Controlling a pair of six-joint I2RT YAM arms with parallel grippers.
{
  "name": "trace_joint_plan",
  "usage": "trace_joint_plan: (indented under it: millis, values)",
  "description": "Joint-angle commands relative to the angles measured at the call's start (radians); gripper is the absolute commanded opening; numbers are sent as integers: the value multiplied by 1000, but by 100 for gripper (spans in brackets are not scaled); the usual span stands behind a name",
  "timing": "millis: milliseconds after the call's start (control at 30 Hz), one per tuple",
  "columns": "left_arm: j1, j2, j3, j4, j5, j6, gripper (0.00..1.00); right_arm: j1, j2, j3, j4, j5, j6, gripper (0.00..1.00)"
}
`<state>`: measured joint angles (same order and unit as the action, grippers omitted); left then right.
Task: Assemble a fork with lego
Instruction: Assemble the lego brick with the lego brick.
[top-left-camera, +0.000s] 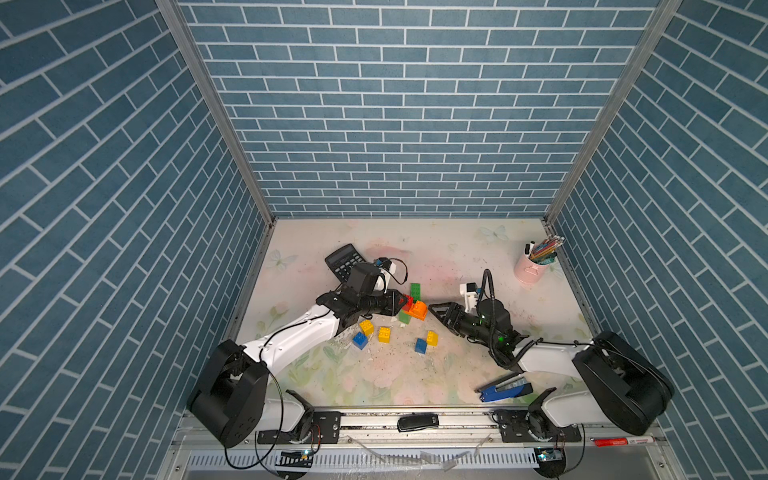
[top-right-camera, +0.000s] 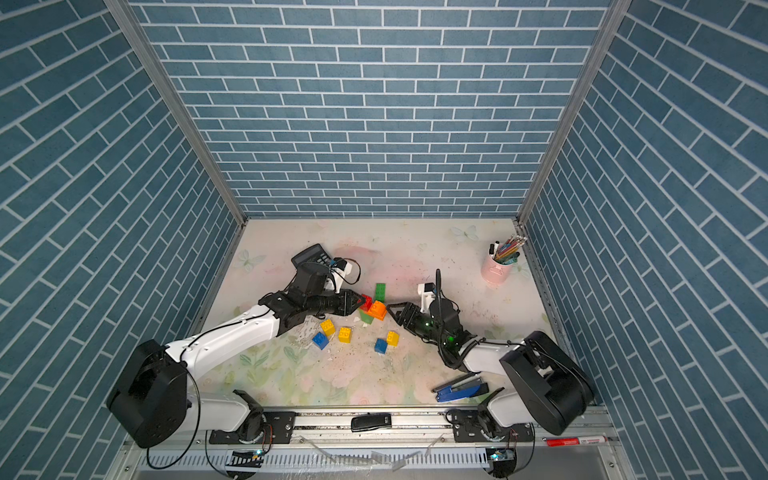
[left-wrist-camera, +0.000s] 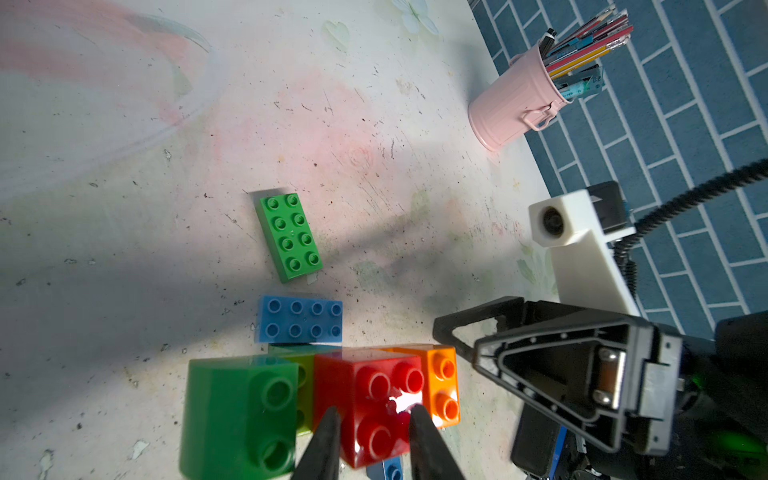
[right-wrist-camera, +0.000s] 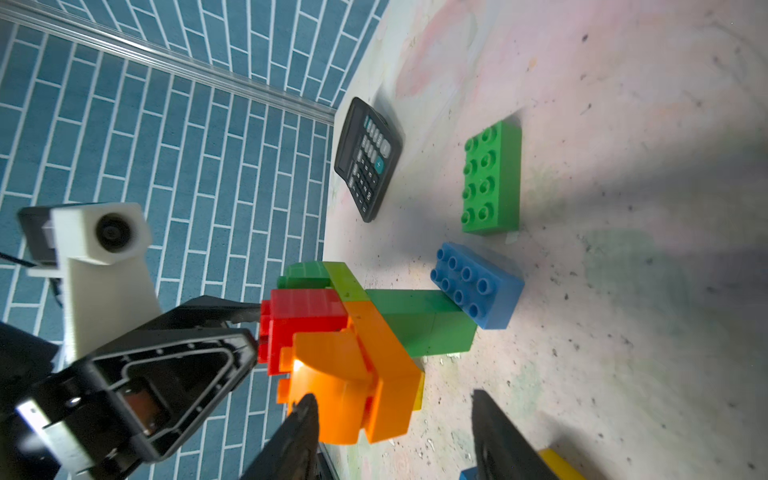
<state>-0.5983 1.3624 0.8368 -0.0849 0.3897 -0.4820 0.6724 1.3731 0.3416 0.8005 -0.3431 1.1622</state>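
Observation:
The lego assembly joins a red brick (left-wrist-camera: 365, 386), an orange brick (right-wrist-camera: 353, 374), and lime and green bricks (left-wrist-camera: 241, 411); in both top views it sits mid-table (top-left-camera: 415, 309) (top-right-camera: 374, 309). My left gripper (left-wrist-camera: 374, 411) is shut on the red brick, coming from the left (top-left-camera: 402, 302). My right gripper (right-wrist-camera: 395, 397) stands open just right of the orange brick (top-left-camera: 436, 311); one finger is close to its curved side, the other well apart. A loose green oblong brick (top-left-camera: 415, 290) lies flat behind the assembly.
Loose yellow bricks (top-left-camera: 366, 327) (top-left-camera: 384, 334) (top-left-camera: 432, 338) and blue bricks (top-left-camera: 359, 340) (top-left-camera: 421, 345) lie in front. A black calculator (top-left-camera: 343, 259) sits back left, a pink pencil cup (top-left-camera: 530, 268) back right, a blue stapler (top-left-camera: 505, 388) front right.

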Motion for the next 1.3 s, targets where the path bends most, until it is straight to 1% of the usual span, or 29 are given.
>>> trace_joint_plan:
  millis: [0, 100, 200, 267, 333, 367, 533, 633, 833, 1000, 1267]
  values:
    - [6, -7, -21, -40, -6, 9, 30, 1, -126, 27, -164, 80, -122, 65]
    - [7, -7, -24, -38, -4, 9, 30, 0, -203, 80, -310, 96, -220, 77]
    - [7, -2, -23, -36, 1, 9, 30, -1, -189, 128, -353, 45, -250, 88]
    - [8, 0, -21, -36, 1, 8, 30, 0, -145, 138, -310, -3, -218, 92]
    - [7, -1, -19, -38, 1, 8, 30, 0, -90, 129, -212, -33, -158, 93]
    - [7, -2, -19, -39, 1, 10, 29, 0, -59, 124, -160, -40, -121, 98]
    - [8, -5, -18, -42, -1, 10, 30, 0, 68, 92, 84, -62, 22, 99]
    - [8, -5, -13, -45, 0, 11, 30, 0, 112, 79, 177, -69, 73, 99]
    - [7, -6, -15, -45, -3, 14, 30, 0, 131, 70, 194, -87, 87, 99]
    - [7, -2, -17, -42, -1, 10, 29, 0, 173, 78, 195, -134, 109, 99]
    - [8, -2, -16, -43, -3, 11, 29, 2, 240, 97, 272, -188, 141, 99]
